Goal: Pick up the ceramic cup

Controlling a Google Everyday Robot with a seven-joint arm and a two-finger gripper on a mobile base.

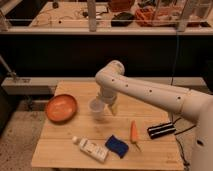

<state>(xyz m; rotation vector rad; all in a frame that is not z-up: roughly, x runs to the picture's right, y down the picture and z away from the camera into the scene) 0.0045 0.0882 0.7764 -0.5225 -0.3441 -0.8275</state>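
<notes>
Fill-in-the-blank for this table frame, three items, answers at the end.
The gripper is right beside the ceramic cup, on the side away from the wide orange ____.
The white tube lies next to a ____ sponge.
Between that sponge and the black object lies an orange ____.
Answers: bowl; blue; carrot.
</notes>
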